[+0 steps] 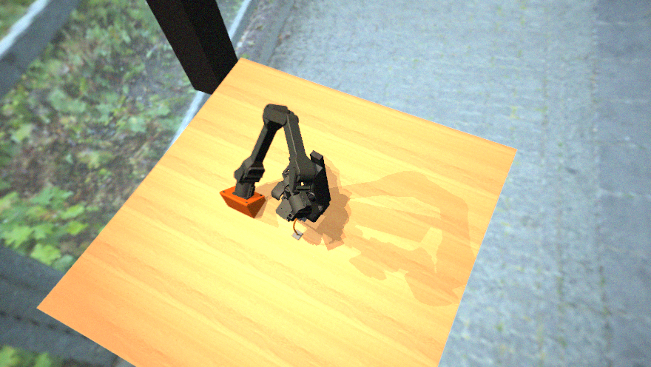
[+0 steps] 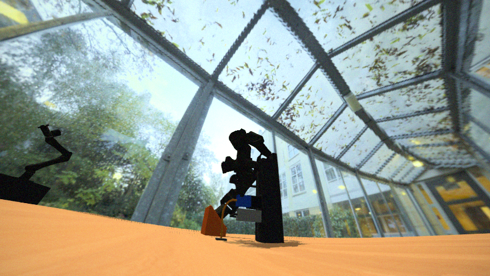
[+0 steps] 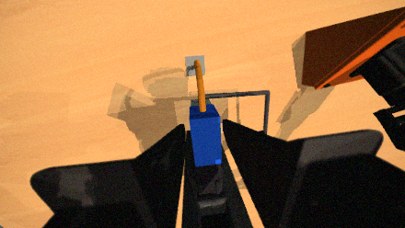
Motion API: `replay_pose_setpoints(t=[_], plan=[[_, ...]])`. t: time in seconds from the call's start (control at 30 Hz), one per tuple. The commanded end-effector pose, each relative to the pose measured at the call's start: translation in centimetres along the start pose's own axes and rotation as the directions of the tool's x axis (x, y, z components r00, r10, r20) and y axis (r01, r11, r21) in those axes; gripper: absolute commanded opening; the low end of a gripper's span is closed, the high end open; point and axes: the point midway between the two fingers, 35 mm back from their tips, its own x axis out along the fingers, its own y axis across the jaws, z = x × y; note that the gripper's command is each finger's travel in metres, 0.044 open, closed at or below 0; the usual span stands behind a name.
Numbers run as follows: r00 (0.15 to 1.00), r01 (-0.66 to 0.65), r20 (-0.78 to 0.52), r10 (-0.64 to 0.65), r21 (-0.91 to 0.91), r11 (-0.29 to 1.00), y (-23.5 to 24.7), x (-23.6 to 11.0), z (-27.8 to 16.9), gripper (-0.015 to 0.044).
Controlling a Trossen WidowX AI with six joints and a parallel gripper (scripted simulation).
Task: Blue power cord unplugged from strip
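The black power strip (image 1: 322, 186) (image 2: 269, 198) stands upright on the table. The blue plug (image 2: 243, 201) (image 3: 205, 140) sticks out sideways towards the strip's face; a dark part lies between them, and its prongs are hidden. Its orange cord (image 1: 294, 225) (image 2: 223, 208) (image 3: 201, 89) bends down to a small grey square (image 1: 297, 234) (image 2: 221, 239) (image 3: 189, 61) on the table. My gripper (image 3: 203, 126) is open, a finger on each side of the plug, with narrow gaps showing in the wrist view. In the top and exterior views the fingers are hidden or too dark to tell.
A grey block (image 2: 248, 215) juts from the strip just below the blue plug. A thin dark cord (image 3: 267, 112) makes an angular outline beside the right finger. The arm's orange base (image 1: 243, 203) (image 2: 210, 222) (image 3: 342, 60) stands close by. Another dark arm (image 2: 63, 157) shows at far left.
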Motion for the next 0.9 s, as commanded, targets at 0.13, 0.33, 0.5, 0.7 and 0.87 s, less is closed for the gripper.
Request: replay_pose_setpoints(t=[0.13, 0.33, 0.5, 0.7, 0.87], plan=[[1.000, 0.000, 0.000, 0.000, 0.000, 1.000, 0.0, 0.0, 0.0, 0.0068], [1.000, 0.000, 0.000, 0.000, 0.000, 1.000, 0.0, 0.0, 0.0, 0.0028], [1.000, 0.000, 0.000, 0.000, 0.000, 1.000, 0.0, 0.0, 0.3, 0.0000], [1.000, -0.001, 0.001, 0.001, 0.001, 1.000, 0.1, 0.0, 1.2, 0.0000], [1.000, -0.001, 0.002, 0.001, 0.002, 1.000, 0.2, -0.1, 2.0, 0.0000]])
